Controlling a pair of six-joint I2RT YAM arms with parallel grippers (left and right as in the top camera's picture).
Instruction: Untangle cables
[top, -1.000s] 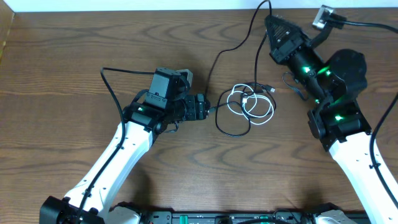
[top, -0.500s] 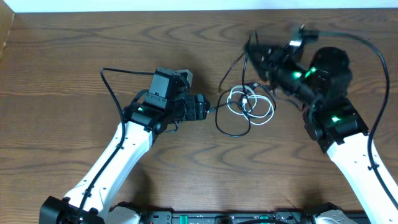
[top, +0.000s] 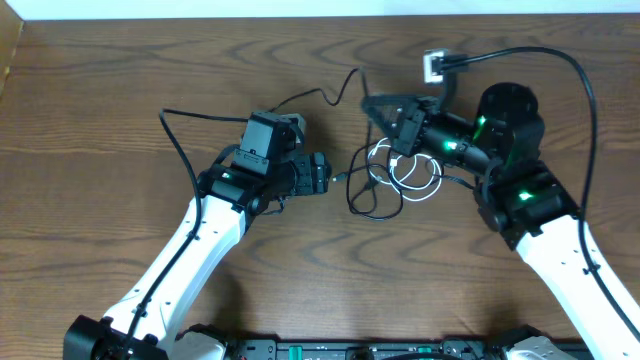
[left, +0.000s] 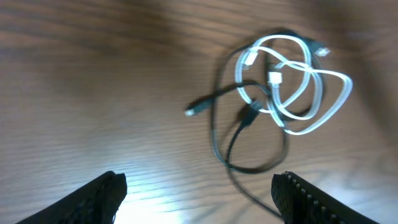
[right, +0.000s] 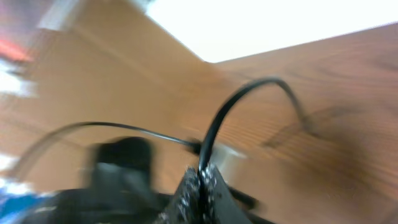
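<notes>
We find the white cable (top: 400, 168) coiled in several overlapping rings on the desk (top: 90, 70), near its middle and between the two arms. A black loop (top: 372, 212) lies tangled with it, crossing the white rings on their left side and spreading onto bare wood below them. In the left wrist view, one small black plug end (left: 193, 111) points away from the coil and rests flat on the desk. The left pincer (top: 326, 174) sits just left of this bundle, facing it and apart from it. Its fingers (left: 106, 190) are spread wide with nothing between them. The right pincer (top: 372, 103) hangs over the far side of the bundle, its fingers pressed together on a black strand (right: 213, 137). That strand rises from the fingertips in an arch. In the overhead view it runs up and then leftward toward the left arm. We cannot tell whether the strand and the loop are one cable. The right wrist view is heavily blurred, and beyond the grip little can be made out there.
</notes>
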